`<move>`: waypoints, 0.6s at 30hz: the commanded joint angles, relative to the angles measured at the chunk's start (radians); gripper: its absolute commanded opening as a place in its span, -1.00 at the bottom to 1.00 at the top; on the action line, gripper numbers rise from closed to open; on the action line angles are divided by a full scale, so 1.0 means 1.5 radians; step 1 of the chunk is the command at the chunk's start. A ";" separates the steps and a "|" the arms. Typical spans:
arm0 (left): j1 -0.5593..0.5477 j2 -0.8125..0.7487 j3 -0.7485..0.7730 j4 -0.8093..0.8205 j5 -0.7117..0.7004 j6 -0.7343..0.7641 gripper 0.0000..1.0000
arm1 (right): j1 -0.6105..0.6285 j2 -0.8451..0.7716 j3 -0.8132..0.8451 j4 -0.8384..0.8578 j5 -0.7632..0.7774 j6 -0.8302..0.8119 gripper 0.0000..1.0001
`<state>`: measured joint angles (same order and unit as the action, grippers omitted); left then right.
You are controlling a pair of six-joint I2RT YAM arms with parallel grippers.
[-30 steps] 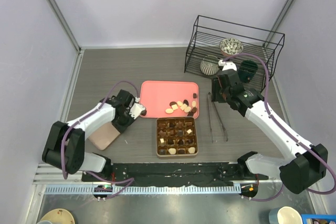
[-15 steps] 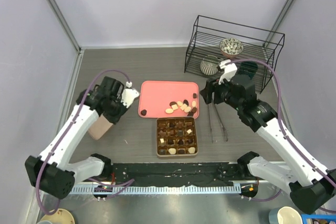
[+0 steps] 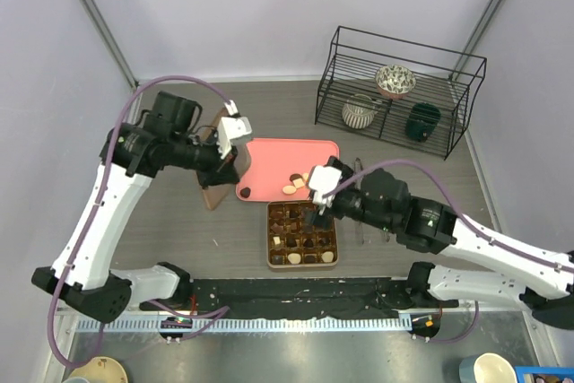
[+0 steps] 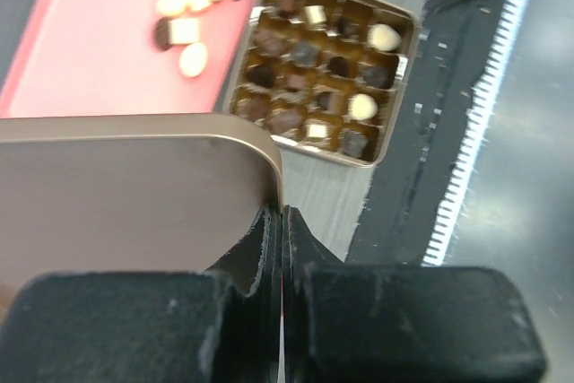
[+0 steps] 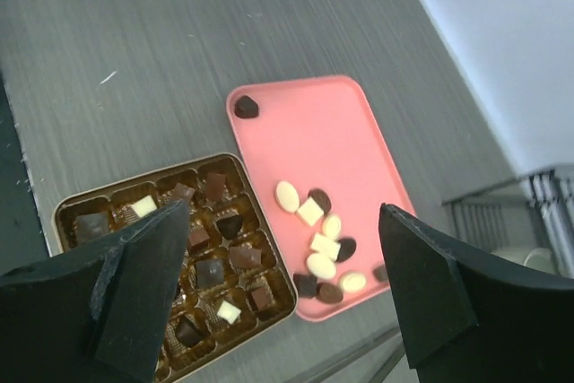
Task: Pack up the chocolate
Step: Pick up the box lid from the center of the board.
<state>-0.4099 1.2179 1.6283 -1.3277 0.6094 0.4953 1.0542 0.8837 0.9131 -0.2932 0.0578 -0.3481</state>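
Shows plain pink on the flat plastic tray [image 3: 269, 159], dark brown, mid-brown and cream-white among the bite-sized chocolate candies [image 5: 319, 248], gold-brown on the gridded box [image 3: 302, 266], matte bronze on the rounded metal lid [image 4: 126, 195], streaked grey on the wood-grain table [image 3: 179, 114], black on the wire rack [image 3: 404, 51].

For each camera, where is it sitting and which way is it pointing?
Top external: above and behind the arms, looking down on the table; both arms show, bases at the bottom.
Left wrist: on the left arm, looking past the left gripper, shut on the lid, down at the box.
Right wrist: on the right arm, looking down between the fingers of the open right gripper at the pink tray.
Shared: both wrist views show the box, the pink tray and the chocolates.
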 commanded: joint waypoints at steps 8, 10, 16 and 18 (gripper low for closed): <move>-0.239 0.031 -0.073 -0.224 0.124 0.083 -1.00 | 0.305 0.042 0.094 -0.090 0.426 -0.313 0.82; -0.280 0.032 -0.090 -0.223 0.094 0.086 -1.00 | 0.339 0.023 0.091 -0.094 0.464 -0.336 0.82; -0.396 0.023 -0.105 -0.224 0.070 0.105 -1.00 | 0.417 0.047 0.120 -0.179 0.521 -0.317 0.82; -0.423 0.008 -0.107 -0.225 0.074 0.112 -1.00 | 0.438 0.057 0.120 -0.194 0.514 -0.317 0.82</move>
<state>-0.9867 1.2800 1.4616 -1.3548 0.7116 0.6155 1.6630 0.9367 1.0527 -0.5068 0.7506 -0.7994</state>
